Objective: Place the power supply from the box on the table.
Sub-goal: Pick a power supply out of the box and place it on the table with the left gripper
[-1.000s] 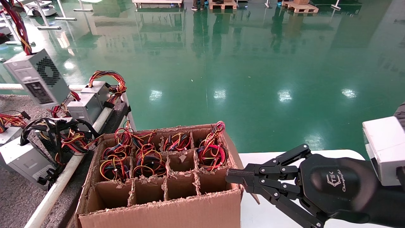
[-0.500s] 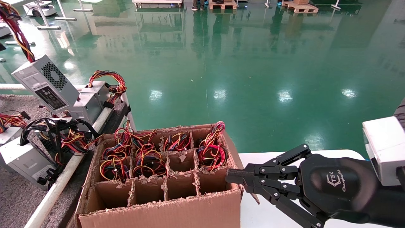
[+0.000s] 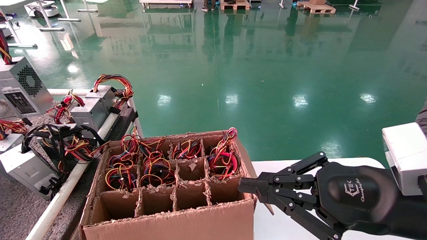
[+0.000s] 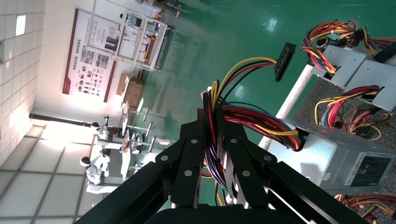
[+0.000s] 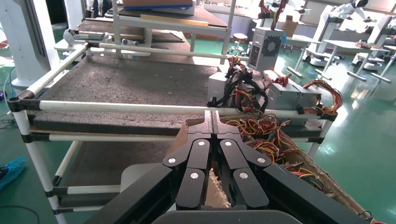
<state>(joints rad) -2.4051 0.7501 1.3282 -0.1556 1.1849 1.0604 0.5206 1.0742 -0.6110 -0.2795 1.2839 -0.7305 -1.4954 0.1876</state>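
Observation:
The power supply [image 3: 20, 86], a silver-grey box with a honeycomb vent and a dark label, hangs tilted in the air above the table [image 3: 16, 206] at the far left. Its wire bundle [image 4: 212, 126] runs up between the fingers of my left gripper [image 4: 211, 122], which is shut on the wires; the metal case [image 4: 336, 161] dangles below. This gripper is out of the head view. The box [image 3: 166, 223], brown cardboard with torn dividers, stands in front of me. My right gripper [image 3: 245, 186] is shut, its tips at the box's right rim [image 5: 187, 135].
Other power supplies lie on the grey table: two by the white tube edge [image 3: 91, 106] and one with thick black cables [image 3: 56, 133]. Coloured wire bundles [image 3: 156, 166] fill the box's rear cells. A smooth white tabletop [image 3: 283, 226] lies under my right arm.
The hanging power supply has swung to the left, now partly past the head view's left edge, and its wires have gone with it. The right gripper and the box have not moved.

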